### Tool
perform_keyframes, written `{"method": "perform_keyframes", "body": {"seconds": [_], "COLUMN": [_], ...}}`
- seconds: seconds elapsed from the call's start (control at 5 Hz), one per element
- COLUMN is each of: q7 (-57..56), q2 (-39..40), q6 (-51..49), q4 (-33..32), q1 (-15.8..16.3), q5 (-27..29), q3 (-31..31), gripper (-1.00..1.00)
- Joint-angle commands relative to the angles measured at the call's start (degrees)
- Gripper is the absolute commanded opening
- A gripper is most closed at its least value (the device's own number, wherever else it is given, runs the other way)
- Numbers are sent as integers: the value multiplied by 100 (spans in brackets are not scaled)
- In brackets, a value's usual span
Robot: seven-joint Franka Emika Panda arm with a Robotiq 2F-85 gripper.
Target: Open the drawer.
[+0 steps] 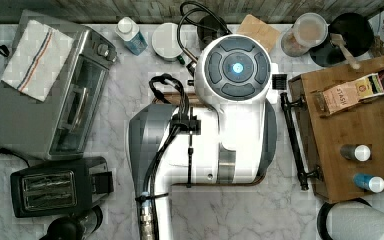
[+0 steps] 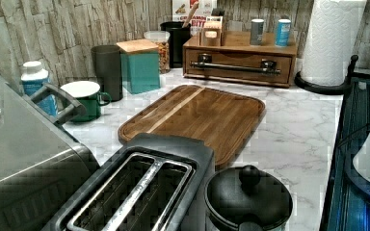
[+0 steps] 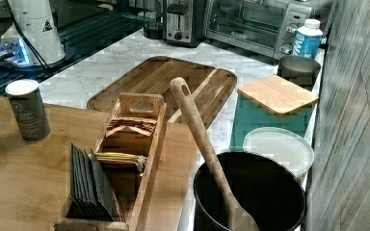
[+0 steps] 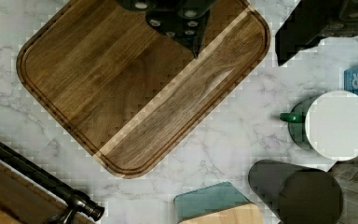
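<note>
Gripper (image 4: 186, 28) seen in the wrist view as dark fingers hanging above the cutting board (image 4: 140, 88); whether apart or together, cannot tell. Not touching the board, well apart from the drawer. Arm (image 1: 215, 125) white and grey in the top view, covering most of the board from above. Drawer (image 2: 238, 67) shut, flush in its wooden box unit (image 2: 241, 43) at the far end of the marble counter (image 2: 298, 130) in the left view, beyond the board's far edge. Long black bar handle (image 2: 236, 66) across the drawer's front; same handle (image 1: 294, 140) running along the unit's side facing the arm in the top view, and one end of it in the wrist view. Two small canisters (image 2: 257, 31) upright on top of the unit. Teal box with a light-wood lid (image 2: 139, 65), a dark tumbler (image 2: 107, 70) and a green mug (image 2: 84, 98) along the left view's left, by the wall. Toaster (image 2: 139, 192) nearest in the left view.
</note>
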Motion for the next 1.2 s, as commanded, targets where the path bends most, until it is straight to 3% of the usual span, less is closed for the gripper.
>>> {"method": "perform_keyframes", "body": {"seconds": [0.2, 0.4, 0.8, 1.2], "q7": [0, -979, -3950, -4977], "q2": [3, -241, -1051, -883], "q6": [1, 41, 1353, 2061], "q4": [3, -363, -2039, -2583], "q1": [2, -38, -272, -434], "q5": [0, -47, -70, -622], "q3": [1, -15, -298, -474], "gripper": [100, 100, 100, 100]}}
